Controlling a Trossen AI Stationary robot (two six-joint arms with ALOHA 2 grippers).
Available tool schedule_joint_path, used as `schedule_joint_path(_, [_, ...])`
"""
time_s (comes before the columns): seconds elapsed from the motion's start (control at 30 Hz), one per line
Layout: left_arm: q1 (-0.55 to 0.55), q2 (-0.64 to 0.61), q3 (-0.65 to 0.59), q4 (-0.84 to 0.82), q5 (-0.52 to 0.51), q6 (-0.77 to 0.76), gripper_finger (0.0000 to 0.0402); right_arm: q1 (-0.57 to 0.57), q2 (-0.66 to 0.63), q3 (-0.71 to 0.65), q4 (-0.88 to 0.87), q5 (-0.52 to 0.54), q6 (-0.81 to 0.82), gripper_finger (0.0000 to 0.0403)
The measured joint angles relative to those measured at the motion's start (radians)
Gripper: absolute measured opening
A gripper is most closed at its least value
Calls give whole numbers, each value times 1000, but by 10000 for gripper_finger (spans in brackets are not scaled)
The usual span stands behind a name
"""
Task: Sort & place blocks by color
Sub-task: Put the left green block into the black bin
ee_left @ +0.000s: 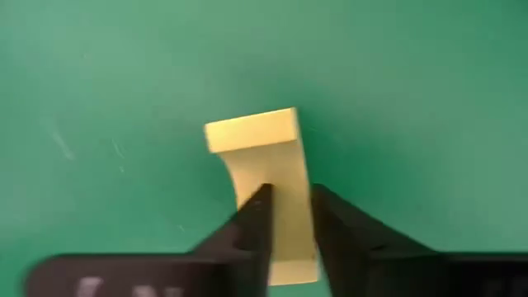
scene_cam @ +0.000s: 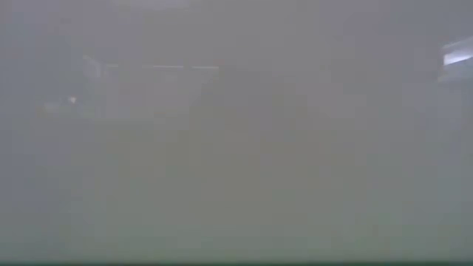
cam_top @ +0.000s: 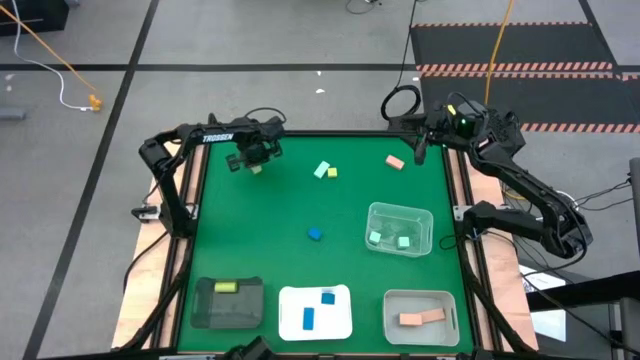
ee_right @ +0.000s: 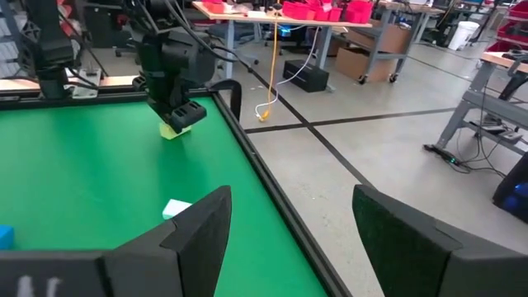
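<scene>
My left gripper [cam_top: 254, 164] is near the table's far left, shut on a pale yellow block [ee_left: 262, 157], which also shows in the right wrist view [ee_right: 172, 129]. My right gripper [ee_right: 289, 223] waits open over the far right corner [cam_top: 420, 142]. Loose on the green mat lie a mint block [cam_top: 321, 170] touching a yellow one [cam_top: 332, 172], a pink block [cam_top: 394, 161] and a blue block [cam_top: 315, 234]. The low view shows only grey haze. My left gripper pinches the yellow block between its two fingers [ee_left: 254, 221], on the block's two long side faces [ee_left: 285, 206]. The fingers come from above, pointing down. The block sticks out past them at both ends, at or just above the mat; which, I cannot tell.
Along the near edge stand a dark tray [cam_top: 208, 312] holding a yellow block, a white tray [cam_top: 290, 318] with blue blocks and a clear tray [cam_top: 448, 318] with pink blocks. Another clear tray [cam_top: 425, 222] with mint blocks sits right of centre. Open mat lies left of centre.
</scene>
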State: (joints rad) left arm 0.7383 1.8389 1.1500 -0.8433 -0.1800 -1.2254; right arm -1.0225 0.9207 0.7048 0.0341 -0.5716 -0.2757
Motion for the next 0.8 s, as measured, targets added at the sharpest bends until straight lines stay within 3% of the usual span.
schedule_joint_path(0.13, [-5, 0, 0, 1, 15, 48, 10, 0, 0, 0, 0, 1, 1, 244])
schedule_joint_path(0.47, [-40, 0, -1, -57, 23, 135, 10, 0, 0, 0, 0, 3, 87, 244])
schedule_joint_path(0.63, [-51, -3, -2, -56, 27, 145, 32, 0, 0, 0, -1, 3, 121, 244])
schedule_joint_path(0.8, [-63, -3, -3, -121, 53, 172, 97, 1, 0, 0, -15, 3, 137, 244])
